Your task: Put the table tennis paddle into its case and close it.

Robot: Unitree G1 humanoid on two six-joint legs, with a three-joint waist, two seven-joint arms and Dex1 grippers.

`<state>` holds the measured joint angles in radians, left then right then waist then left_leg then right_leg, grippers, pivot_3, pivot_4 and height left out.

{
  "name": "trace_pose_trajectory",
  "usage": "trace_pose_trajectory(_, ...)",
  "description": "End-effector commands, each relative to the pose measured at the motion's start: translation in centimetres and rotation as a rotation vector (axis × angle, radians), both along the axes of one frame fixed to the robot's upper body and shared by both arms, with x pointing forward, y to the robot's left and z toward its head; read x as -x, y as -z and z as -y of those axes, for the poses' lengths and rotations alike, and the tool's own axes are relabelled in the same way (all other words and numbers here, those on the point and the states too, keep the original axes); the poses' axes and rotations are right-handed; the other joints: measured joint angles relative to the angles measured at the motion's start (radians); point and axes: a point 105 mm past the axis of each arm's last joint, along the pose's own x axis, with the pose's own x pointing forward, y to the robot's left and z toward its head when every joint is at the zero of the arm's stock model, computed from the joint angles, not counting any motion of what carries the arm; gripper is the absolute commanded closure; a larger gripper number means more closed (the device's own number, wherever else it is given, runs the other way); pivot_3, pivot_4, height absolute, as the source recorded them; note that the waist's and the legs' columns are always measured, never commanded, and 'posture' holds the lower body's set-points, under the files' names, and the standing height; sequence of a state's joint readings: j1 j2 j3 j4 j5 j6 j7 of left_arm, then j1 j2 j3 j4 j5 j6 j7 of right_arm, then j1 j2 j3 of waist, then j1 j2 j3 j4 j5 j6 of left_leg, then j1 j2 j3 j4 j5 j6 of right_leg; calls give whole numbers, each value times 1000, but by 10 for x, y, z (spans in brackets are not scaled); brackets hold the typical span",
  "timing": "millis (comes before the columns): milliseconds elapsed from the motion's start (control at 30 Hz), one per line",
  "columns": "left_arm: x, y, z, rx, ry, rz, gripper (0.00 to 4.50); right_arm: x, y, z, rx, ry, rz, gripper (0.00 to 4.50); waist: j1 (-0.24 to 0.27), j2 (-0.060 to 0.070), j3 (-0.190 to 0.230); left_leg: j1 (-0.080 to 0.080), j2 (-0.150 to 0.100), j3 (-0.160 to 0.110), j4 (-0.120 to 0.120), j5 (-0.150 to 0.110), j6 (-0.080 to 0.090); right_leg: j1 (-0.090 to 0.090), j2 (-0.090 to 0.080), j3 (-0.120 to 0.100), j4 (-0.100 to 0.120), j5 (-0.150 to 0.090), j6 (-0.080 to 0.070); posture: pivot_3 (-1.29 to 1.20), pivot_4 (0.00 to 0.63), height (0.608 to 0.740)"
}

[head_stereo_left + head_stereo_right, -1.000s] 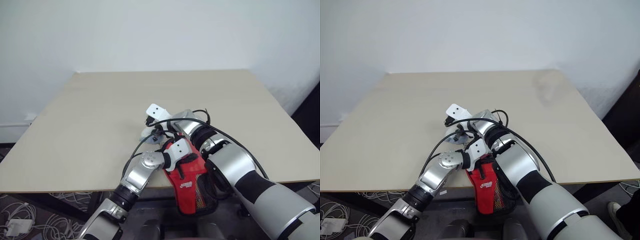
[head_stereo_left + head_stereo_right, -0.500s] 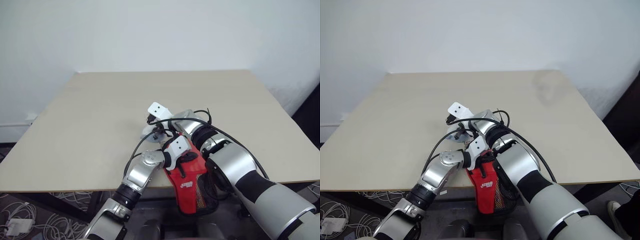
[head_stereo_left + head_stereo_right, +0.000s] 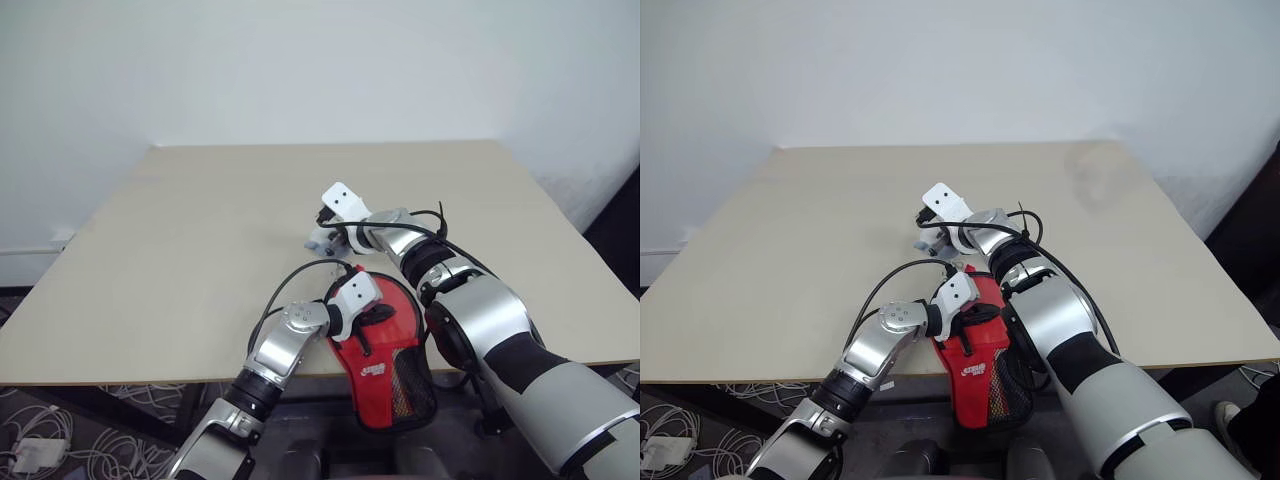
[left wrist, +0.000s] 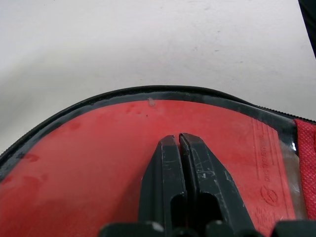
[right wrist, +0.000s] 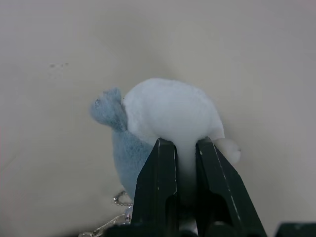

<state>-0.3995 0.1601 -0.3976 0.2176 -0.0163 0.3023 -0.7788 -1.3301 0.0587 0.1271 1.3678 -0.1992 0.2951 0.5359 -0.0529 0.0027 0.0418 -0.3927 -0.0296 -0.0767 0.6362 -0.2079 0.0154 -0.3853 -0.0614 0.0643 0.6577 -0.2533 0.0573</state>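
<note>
Item: case [image 3: 385, 345], red fabric with black zip edge, white logo and black mesh part. It lies at the near edge of the table [image 3: 180, 250], near the middle, its narrow mesh end hanging over the edge toward me.

Item: table tennis paddle [image 4: 123, 148]. In my left wrist view a smooth red face shows inside the black zipped rim; I take it for the paddle's rubber, lying in the case.

Item: my left gripper [image 4: 180, 148]. Fingers pressed together with no gap, nothing between them, tips resting over the red face.

Item: my right gripper [image 5: 179, 153]. Raised over the table just beyond the case, toward the far side. Fingers clamped on a small soft toy [image 5: 168, 116], white and pale blue-grey, with a bit of metal chain hanging from it.

Item: table, pale beige top.
</note>
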Motion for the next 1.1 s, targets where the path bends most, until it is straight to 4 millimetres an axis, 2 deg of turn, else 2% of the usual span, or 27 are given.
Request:
trace_pose_trajectory(33, 15, 33, -2, -66, 6, -119, 4500, -15, -26, 13, 23, 29, 117, 4472, 0, 0, 0, 0, 0, 0, 0, 0, 0, 0, 0, 0, 0, 0, 0, 0, 0, 734)
trace_pose_trajectory(200, 16, 32, -1, -59, 4, -122, 4500, -19, -16, 37, 77, 61, 110, 4472, 0, 0, 0, 0, 0, 0, 0, 0, 0, 1, 0, 0, 0, 0, 0, 0, 0, 734)
trace_pose_trajectory(467, 17, 32, 1, -48, 4, -125, 4500, -24, -2, 88, 97, 160, 56, 4472, 1, 1, -1, 0, -1, 0, 0, 0, 0, 2, -1, 0, -1, 0, 0, 0, 0, 734)
trace_pose_trajectory(733, 15, 31, 5, -33, -2, -125, 4500, -24, 2, 149, 43, 286, -18, 4472, 5, 2, -1, 2, -4, -3, 1, 0, 1, 6, -4, -2, -1, -1, 2, 0, 0, 734)
trace_pose_trajectory(967, 14, 32, 7, -31, 3, -129, 4500, -16, -2, 194, -13, 366, -81, 4472, 8, 5, -2, 4, -9, -10, 2, 0, 1, 13, -9, -9, -3, -3, 5, 0, 0, 734)
trace_pose_trajectory(1100, 13, 31, 10, -28, 16, -129, 4500, 0, -6, 226, -30, 420, -113, 4472, 17, 7, -2, 1, -11, -13, 5, 0, 2, 13, -10, -12, -4, -4, 5, 0, 0, 734)
